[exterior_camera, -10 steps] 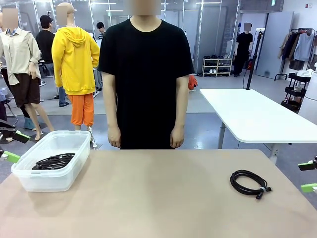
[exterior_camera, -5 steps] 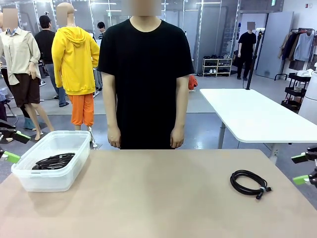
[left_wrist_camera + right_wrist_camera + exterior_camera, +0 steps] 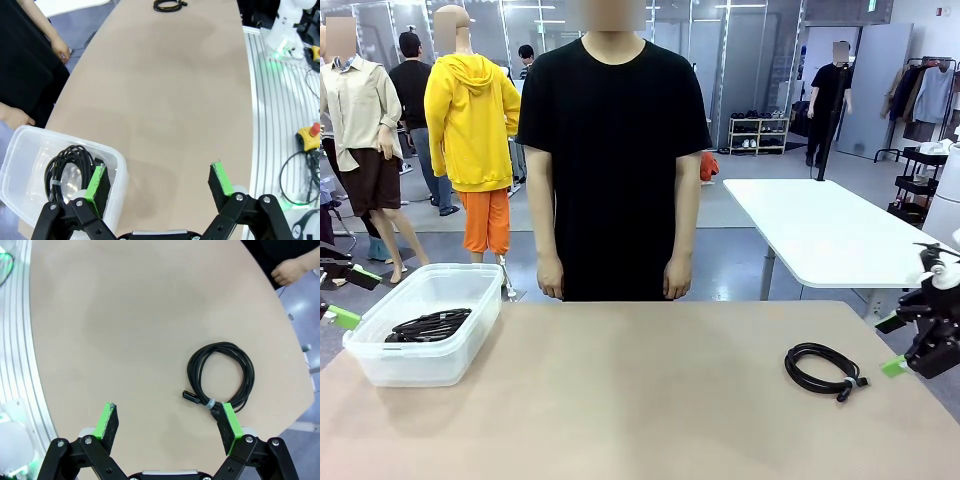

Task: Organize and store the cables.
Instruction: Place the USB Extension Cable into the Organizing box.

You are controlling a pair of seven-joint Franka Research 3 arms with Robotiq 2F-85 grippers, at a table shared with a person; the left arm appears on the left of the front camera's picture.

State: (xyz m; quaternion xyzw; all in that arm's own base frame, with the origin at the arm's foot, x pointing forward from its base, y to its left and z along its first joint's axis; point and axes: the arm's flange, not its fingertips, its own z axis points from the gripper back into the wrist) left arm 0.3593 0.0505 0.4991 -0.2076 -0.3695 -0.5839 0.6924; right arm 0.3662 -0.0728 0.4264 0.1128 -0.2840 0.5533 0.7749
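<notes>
One coiled black cable (image 3: 825, 370) lies on the tan table at the right, its plug ends toward the front. My right gripper (image 3: 892, 345) hovers open just right of it, at the table's right edge. In the right wrist view the same cable (image 3: 220, 375) lies ahead of the open right gripper (image 3: 169, 424), close to the right-hand fingertip (image 3: 230, 425). Another coiled cable (image 3: 430, 325) rests inside a clear plastic bin (image 3: 380, 365) at the left. My left gripper (image 3: 158, 180) stands open beside the bin (image 3: 116, 195), with nothing between its fingers.
A person in a black shirt stands at the table's far edge, hands (image 3: 552, 278) hanging by their sides. The wide middle of the table (image 3: 640, 380) is bare. A white table (image 3: 820, 230) stands behind at the right.
My right gripper has come in from the right edge toward the loose cable. The left gripper, the bin and both cables have not moved.
</notes>
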